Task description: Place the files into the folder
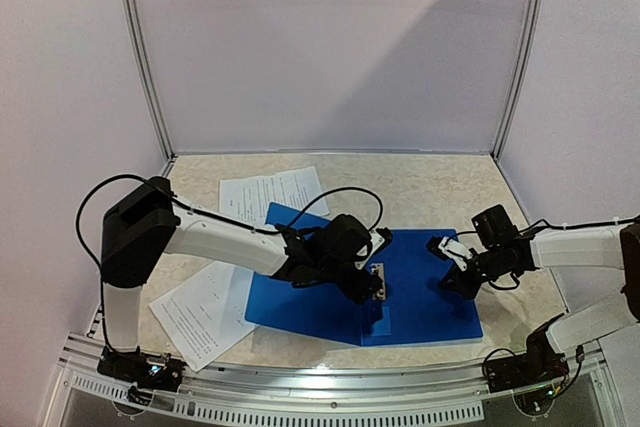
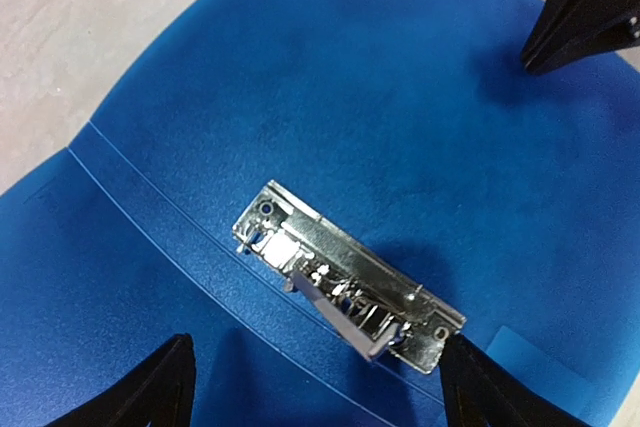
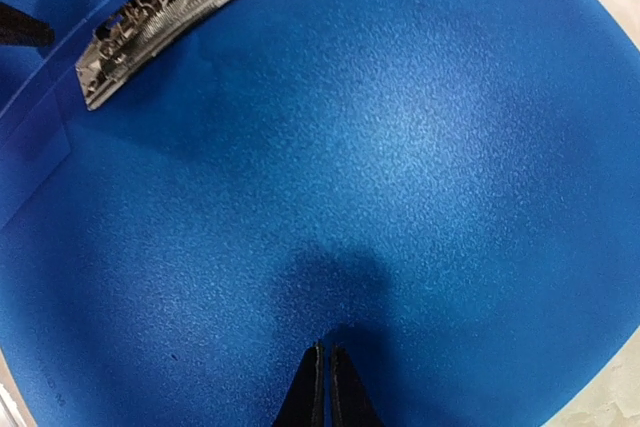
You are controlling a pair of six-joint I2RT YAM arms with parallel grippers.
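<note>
**Folder.** The folder (image 1: 425, 292) lies opened flat on the table (image 1: 420, 182), inner faces up, in front of both my arms. Its metal spine clip (image 2: 345, 282) sits along the centre fold. A thin lever (image 2: 335, 312) on the clip stands tilted up from its body.

**Files.** The files are outside the folder, on its left side. One sheet (image 1: 270, 192) lies at the far left, and its near edge meets the folder's far-left corner. More sheets (image 1: 200, 312) lie at the near left, beneath my left arm, against the folder's left edge. I cannot tell whether either edge runs under the cover.

**Left pincer.** My left pincer (image 2: 315, 367) is spread wide and grips nothing. It hangs directly over the spine clip, one fingertip on each side of it. The right fingertip (image 2: 470, 377) is just beside the clip's near end.

**Right pincer.** My right pincer (image 3: 326, 377) is closed, fingers pressed together with nothing between them. Its tips point down at the bare right-hand cover, well apart from the clip. A dark shadow lies at the tips. I cannot tell whether they touch the plastic.
</note>
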